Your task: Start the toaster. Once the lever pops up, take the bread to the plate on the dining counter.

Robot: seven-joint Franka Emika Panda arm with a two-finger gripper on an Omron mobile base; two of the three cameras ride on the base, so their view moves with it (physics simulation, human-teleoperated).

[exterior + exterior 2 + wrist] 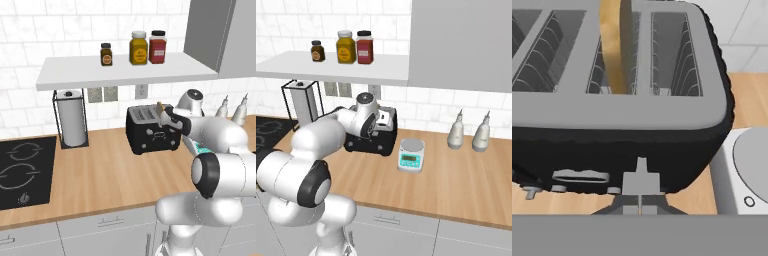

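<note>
The toaster stands toward the far side of the wooden counter, close to the tiled wall, with its front panel facing the near side. Left of it stands a paper towel roll in a black wire holder, and further left a black cooktop is set into the counter. Just right of the toaster, in the right base view, sits a small white kitchen scale with a green display, and well to the right of that two pale bottles stand by the wall. A white shelf hangs above the toaster and carries three jars: a small dark one, a yellow one and a red one.

The toaster's long axis runs left to right along the wall, and its four slots open upward. The bread stands upright on edge in one of the right-hand slots, its top sticking up above the toaster's top; the other slots hold only their wire guides.

The robot's arm reaches over the near counter to the toaster's right front corner, partly hiding the toaster in the right base view. The gripper is at the toaster's front face, high up, with its jaws clenched tight together just above a small grey lever; whether they touch it cannot be told.
</note>
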